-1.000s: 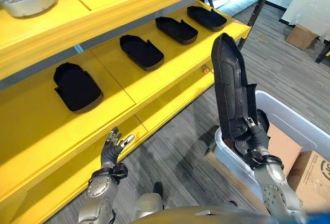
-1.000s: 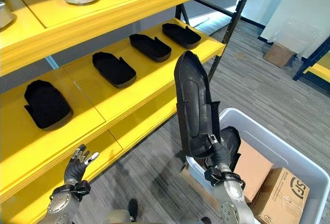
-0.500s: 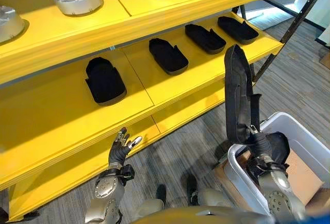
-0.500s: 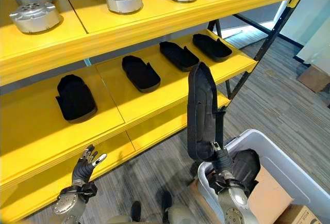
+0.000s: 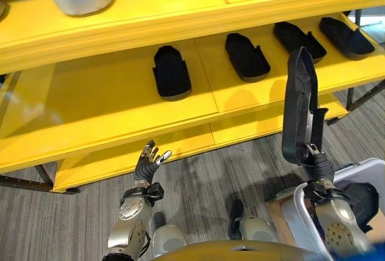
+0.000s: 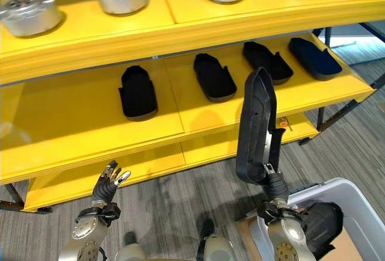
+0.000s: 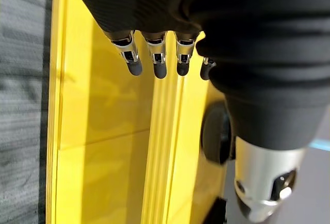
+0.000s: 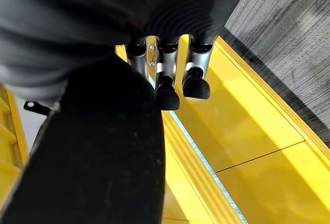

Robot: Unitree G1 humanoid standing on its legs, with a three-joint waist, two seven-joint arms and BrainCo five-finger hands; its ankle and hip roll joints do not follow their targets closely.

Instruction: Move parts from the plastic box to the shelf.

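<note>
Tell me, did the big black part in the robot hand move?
Cannot tell. The black part stands upright in the right robot hand as before, above the plastic box; the whole picture shifted, so the camera moved.

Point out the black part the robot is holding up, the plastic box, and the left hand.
black part (image 6: 255,122), right eye view: middle of its upright body, above the right hand (image 6: 276,186).
plastic box (image 6: 361,202), right eye view: its pale rim at the far corner.
left hand (image 5: 146,166), left eye view: the palm, below its straight fingers.

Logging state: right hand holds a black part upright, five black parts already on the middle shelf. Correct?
Not quite: four black parts lie on the middle shelf, not five, as the right eye view shows. The right hand does hold a black part upright.
</note>
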